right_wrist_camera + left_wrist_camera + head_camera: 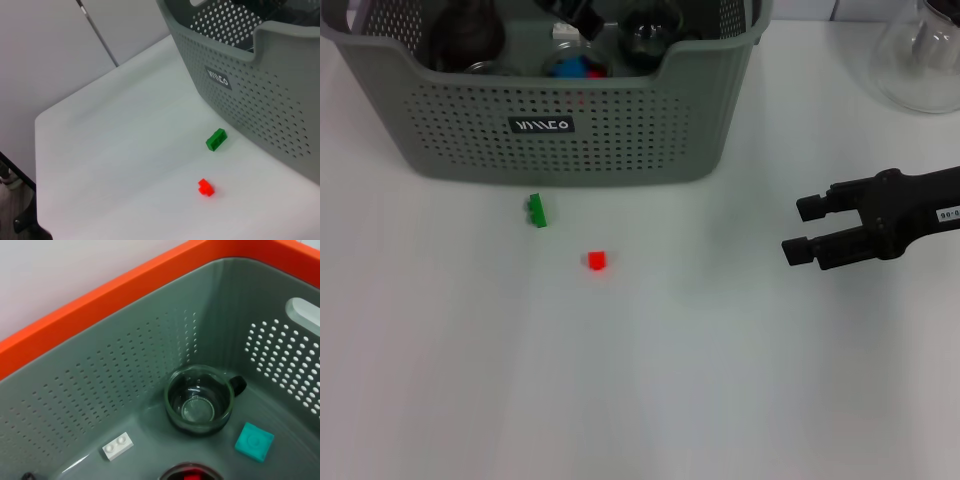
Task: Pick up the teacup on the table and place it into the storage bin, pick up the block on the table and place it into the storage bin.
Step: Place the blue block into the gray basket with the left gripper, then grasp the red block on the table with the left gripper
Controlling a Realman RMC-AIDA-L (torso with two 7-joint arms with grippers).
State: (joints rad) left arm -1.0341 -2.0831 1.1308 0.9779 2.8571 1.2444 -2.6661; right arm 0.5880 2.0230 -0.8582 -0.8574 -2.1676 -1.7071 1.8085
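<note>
The grey-green storage bin (620,140) stands at the back of the table. In it lies a dark glass teacup (200,400) beside a white block (118,445) and a teal block (254,441); the head view shows that teacup (645,35) at the bin's right. A green block (537,210) and a small red block (597,260) lie on the table in front of the bin, also in the right wrist view as green block (216,139) and red block (205,187). My right gripper (803,229) hovers open, well right of the red block. A dark part of my left gripper (578,14) shows over the bin.
Another dark cup (465,40) and a cup holding blue and red pieces (575,68) sit in the bin. A clear glass flask (925,60) stands at the back right. The table's edge (37,150) shows in the right wrist view.
</note>
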